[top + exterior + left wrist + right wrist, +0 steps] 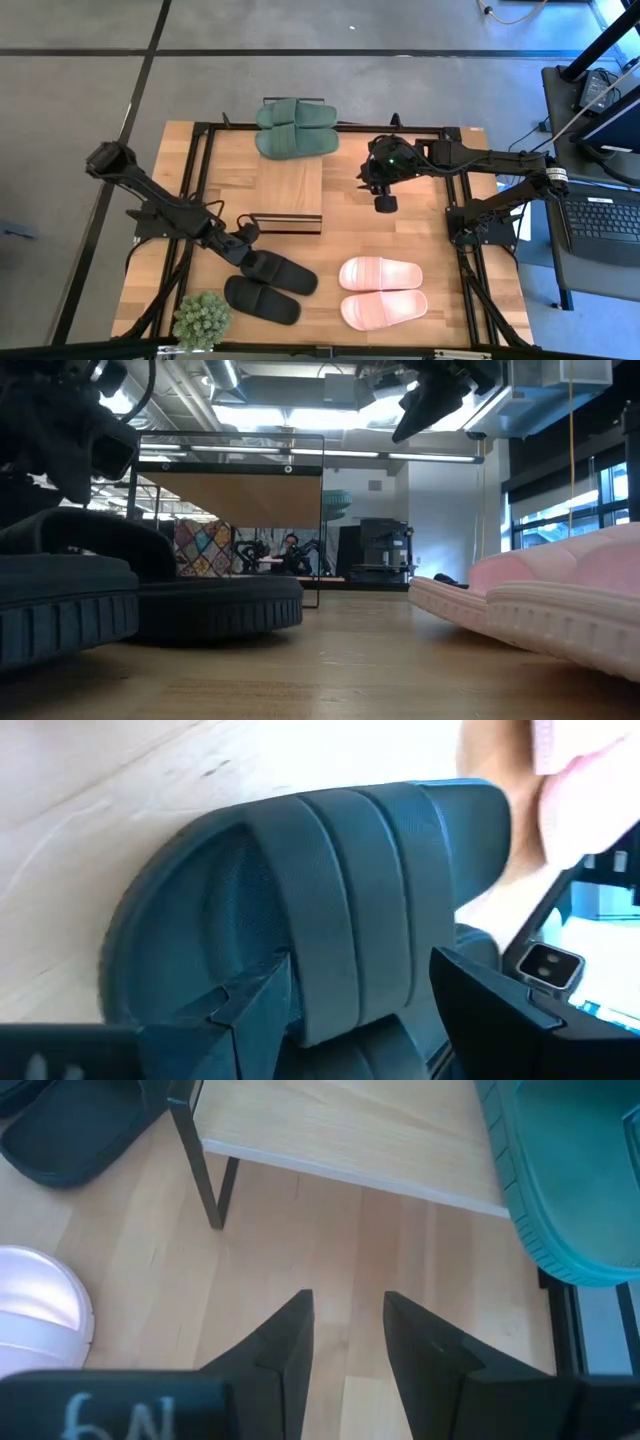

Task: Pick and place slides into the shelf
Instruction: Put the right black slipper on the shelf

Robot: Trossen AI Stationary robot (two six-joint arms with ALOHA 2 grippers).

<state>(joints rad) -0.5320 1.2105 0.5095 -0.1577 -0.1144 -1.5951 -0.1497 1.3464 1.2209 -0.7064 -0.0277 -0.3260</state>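
We judge the job about a third done: the two dark green broad-strapped slides (294,128) already lie side by side at the far end of the small shelf (288,190) with its light wooden plank top and thin black frame, one of them overhanging the far edge. Four slides are left on the wooden surface (410,240). The black pair (270,285) lies near the left front corner, just right of the small green potted plant (202,320), and the pale pink pair (382,292) lies to its right. Our left claw (250,255) is down at the farther black slide (300,920), its fingers (250,1010) spread on either side of the strap, not yet closed. Our right claw (383,195) hangs above bare surface right of the shelf, fingers slightly parted, carrying nothing.
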